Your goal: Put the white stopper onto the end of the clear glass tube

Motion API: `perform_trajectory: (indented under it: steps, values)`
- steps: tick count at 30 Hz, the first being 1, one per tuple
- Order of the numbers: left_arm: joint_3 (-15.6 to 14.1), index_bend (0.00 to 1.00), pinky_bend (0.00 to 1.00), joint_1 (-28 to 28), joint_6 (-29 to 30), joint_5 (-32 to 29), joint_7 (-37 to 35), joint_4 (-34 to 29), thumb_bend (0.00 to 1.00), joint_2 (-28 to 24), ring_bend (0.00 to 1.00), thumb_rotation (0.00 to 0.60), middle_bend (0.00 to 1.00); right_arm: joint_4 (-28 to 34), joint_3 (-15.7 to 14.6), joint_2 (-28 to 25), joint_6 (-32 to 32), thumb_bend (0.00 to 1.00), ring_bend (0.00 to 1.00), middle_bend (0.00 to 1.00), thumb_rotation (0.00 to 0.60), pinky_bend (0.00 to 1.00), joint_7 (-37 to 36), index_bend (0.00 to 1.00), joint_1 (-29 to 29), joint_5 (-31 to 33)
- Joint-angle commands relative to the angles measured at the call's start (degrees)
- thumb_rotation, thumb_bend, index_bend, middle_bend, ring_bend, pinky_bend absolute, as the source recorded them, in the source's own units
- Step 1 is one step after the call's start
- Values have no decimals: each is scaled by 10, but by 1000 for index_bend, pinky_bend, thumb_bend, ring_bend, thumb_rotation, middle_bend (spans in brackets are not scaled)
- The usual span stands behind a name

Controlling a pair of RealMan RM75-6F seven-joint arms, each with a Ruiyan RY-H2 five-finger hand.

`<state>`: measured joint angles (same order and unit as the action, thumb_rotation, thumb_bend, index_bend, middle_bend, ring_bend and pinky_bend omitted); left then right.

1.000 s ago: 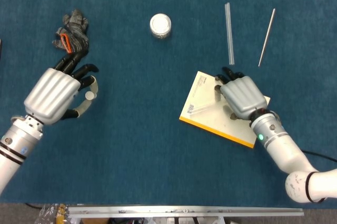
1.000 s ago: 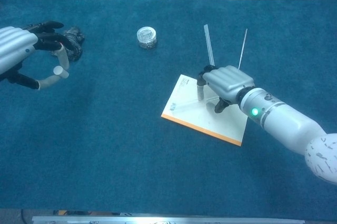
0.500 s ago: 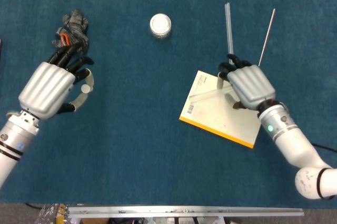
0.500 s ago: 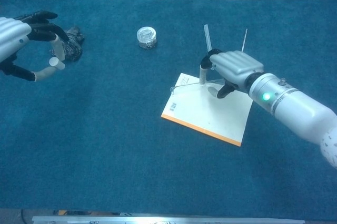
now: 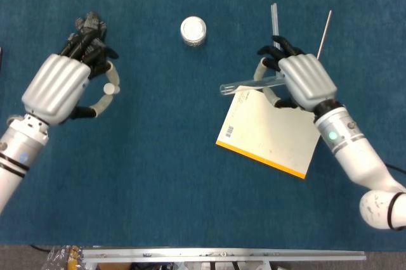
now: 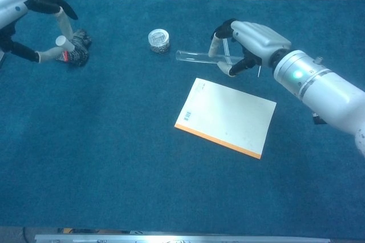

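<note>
Lifted off the notepad [image 5: 269, 132], the clear glass tube [image 5: 250, 83] is hanging upper right, pinched by the right hand [image 5: 298, 80]; the left hand [image 5: 63, 86] is pinching the white stopper [image 5: 110, 89] upper left. Next, bringing both together.

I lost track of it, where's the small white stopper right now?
The small white stopper is pinched in the left hand, at far left in both views, near the crumpled dark glove.

Both arms are raised; each robot hand, left [image 5: 63, 86] and right [image 5: 298, 80], pinches something.
</note>
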<state>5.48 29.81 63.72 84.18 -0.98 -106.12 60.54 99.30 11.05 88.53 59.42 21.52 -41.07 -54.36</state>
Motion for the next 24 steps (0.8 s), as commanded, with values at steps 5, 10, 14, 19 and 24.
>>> perform_trajectory:
  steps: [5,10,14,19,24]
  values:
    - [22,485,80,21,-32,-38,-12,-32,338,-23,36,600,255,-35,17,37,-5,395,57,237,600,210,-42,555,-7,-18]
    - [32,485,80,28,-44,-63,-22,-46,338,-36,36,600,254,-56,31,62,-14,395,58,236,600,211,-68,555,-16,-17]
    - [46,485,80,34,-60,-94,-48,-59,339,-54,37,600,254,-78,48,91,-21,395,62,237,600,212,-94,555,-26,-17]
    - [60,485,80,39,-71,-113,-79,-65,339,-73,37,600,254,-111,64,129,-27,395,64,236,600,212,-117,555,-40,-17]
    - [67,485,80,39,-75,-126,-95,-66,339,-84,36,600,253,-148,75,165,-34,395,64,237,600,212,-135,555,-54,-17]
